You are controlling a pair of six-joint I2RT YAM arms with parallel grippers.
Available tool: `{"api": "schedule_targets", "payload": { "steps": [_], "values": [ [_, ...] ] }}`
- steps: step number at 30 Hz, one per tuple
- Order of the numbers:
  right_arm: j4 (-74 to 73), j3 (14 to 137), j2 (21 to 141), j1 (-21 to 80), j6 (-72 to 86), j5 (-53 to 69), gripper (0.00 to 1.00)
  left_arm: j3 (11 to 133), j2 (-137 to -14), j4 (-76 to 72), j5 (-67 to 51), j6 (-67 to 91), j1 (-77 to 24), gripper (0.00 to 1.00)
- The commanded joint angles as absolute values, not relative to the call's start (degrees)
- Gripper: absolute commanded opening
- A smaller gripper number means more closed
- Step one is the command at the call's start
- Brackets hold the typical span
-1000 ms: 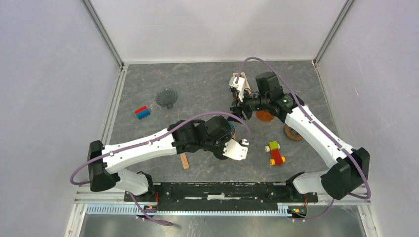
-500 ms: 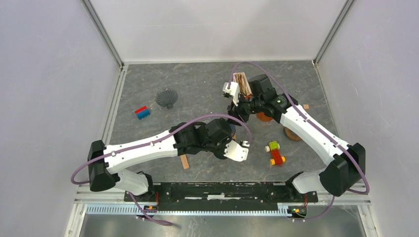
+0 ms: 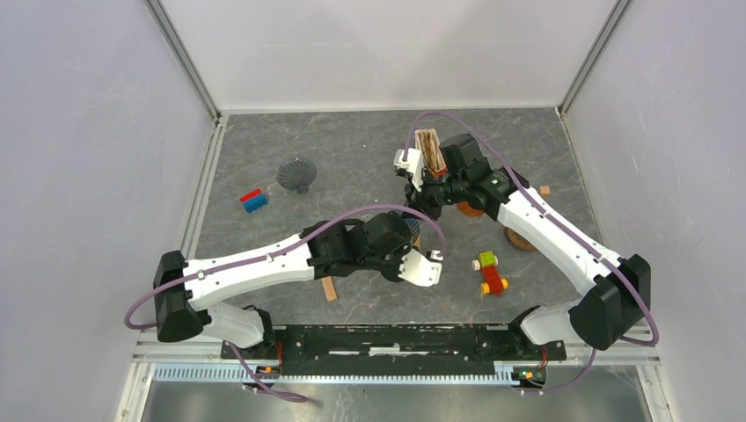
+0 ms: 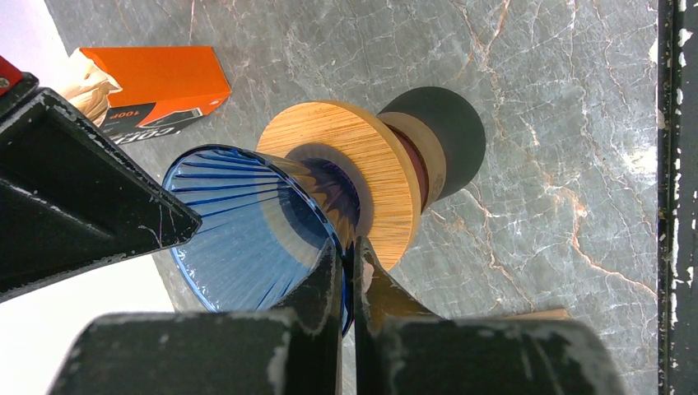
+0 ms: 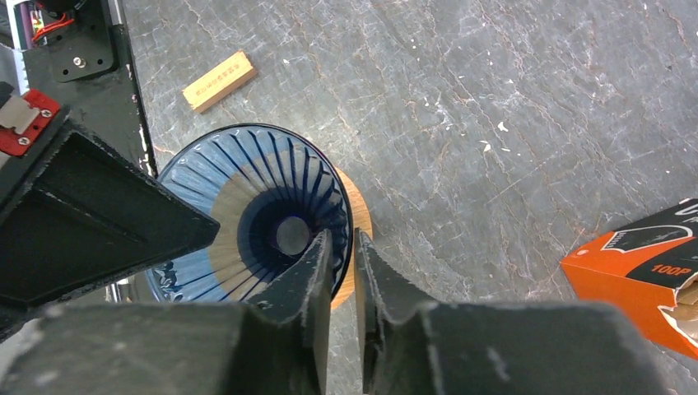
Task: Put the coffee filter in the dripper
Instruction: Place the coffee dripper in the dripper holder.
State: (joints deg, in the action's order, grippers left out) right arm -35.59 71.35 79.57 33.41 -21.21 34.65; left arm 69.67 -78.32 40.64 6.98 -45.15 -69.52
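The dripper [image 4: 239,239] is clamped by its rim in the left gripper [image 4: 346,247], seemingly to be steadied for loading. At its 1 o'clock the right gripper [image 5: 342,237] is aimed into it, jaws nearly together. No coffee filter can be seen there, and no grip can be confirmed.

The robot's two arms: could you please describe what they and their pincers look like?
Both the left arm and the right arm have white shells, black joints and bases, with a purple cable looping along each. The left pincer and right pincer are black, wedge-shaped and scuffed.
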Motion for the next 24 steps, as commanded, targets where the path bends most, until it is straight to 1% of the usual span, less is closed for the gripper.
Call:
{"api": "schedule_targets", "payload": {
  "steps": [1, 4, 13, 24],
  "values": [
    [-33.9, 70.9, 79.4, 33.3, -22.0, 32.2, 0.15, 69.2, -77.5, 42.2, 5.0, -45.3, -69.7, 0.02],
    [-33.4, 69.6, 79.0, 33.4, -21.9, 31.6, 0.07, 71.3, -77.8, 44.0, 3.8, -45.0, -69.7, 0.02],
    [-32.0, 66.5, 78.0, 33.4, -21.9, 30.7, 0.01, 74.0, -79.0, 47.1, 2.3, -44.1, -69.7, 0.02],
    [-31.3, 64.8, 77.5, 33.8, -22.5, 28.3, 0.00, 71.3, -79.1, 46.0, 0.8, -43.0, -69.5, 0.02]
  ]
}}
